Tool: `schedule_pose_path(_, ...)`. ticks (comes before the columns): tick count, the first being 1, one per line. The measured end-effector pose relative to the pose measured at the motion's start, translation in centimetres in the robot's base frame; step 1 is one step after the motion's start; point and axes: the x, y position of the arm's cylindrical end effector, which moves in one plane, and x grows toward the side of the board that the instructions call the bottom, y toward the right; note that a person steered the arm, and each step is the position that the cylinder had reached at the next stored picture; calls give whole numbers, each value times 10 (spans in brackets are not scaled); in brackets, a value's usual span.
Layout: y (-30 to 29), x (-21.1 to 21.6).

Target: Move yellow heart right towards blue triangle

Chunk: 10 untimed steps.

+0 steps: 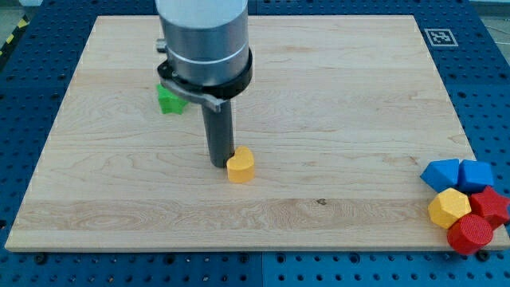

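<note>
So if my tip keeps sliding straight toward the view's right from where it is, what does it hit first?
My tip sits just left of the yellow heart, seemingly touching it, so it meets that first. The blue triangle lies far beyond.

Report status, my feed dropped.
My tip touching yellow heart, on its left. Blue triangle far right in block cluster. Nothing between.

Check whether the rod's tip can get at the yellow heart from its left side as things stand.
Probably yes. My tip already sits right against the yellow heart's left edge, nothing between them. The board toward the blue triangle holds no blocks in the way.
</note>
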Motion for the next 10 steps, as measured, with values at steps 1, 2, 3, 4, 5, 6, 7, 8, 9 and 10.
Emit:
schedule_pose_path(1, 1, 2)
schedule_pose_path(2, 30, 3)
schedule_pose_path(3, 42, 3)
schedule_pose_path(4, 42, 27)
schedule_pose_path(5, 46, 47)
schedule_pose_path(6, 72, 47)
schedule_pose_path(7, 81, 47)
schedule_pose_path(8, 81, 47)
schedule_pose_path(9, 81, 47)
schedule_pose_path(10, 81, 40)
